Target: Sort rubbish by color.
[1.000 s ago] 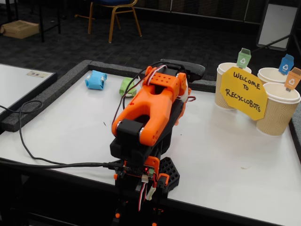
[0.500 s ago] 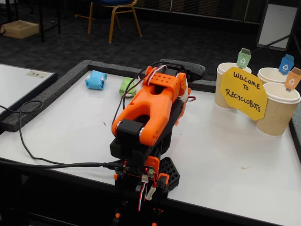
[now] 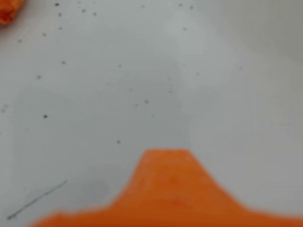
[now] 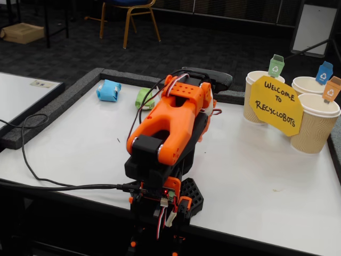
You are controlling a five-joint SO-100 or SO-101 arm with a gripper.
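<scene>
A light blue paper wad [image 4: 108, 90] lies at the far left of the white table [image 4: 256, 176]. A light green wad [image 4: 143, 98] lies just right of it, partly behind the folded orange arm [image 4: 170, 122]. The wrist view shows an orange wad [image 3: 8, 12] cut off at the top left corner. My gripper [image 3: 165, 158] appears there only as one blurred orange finger rising from the bottom edge, close over the bare table. The arm hides the gripper in the fixed view, and nothing shows between its jaws.
Three paper cups stand at the far right: one with a green tag [image 4: 257, 96], one with a blue tag [image 4: 308, 85], one with an orange tag [image 4: 315, 125]. A yellow sign [image 4: 276, 105] leans on them. A black cable [image 4: 32, 165] crosses the left edge.
</scene>
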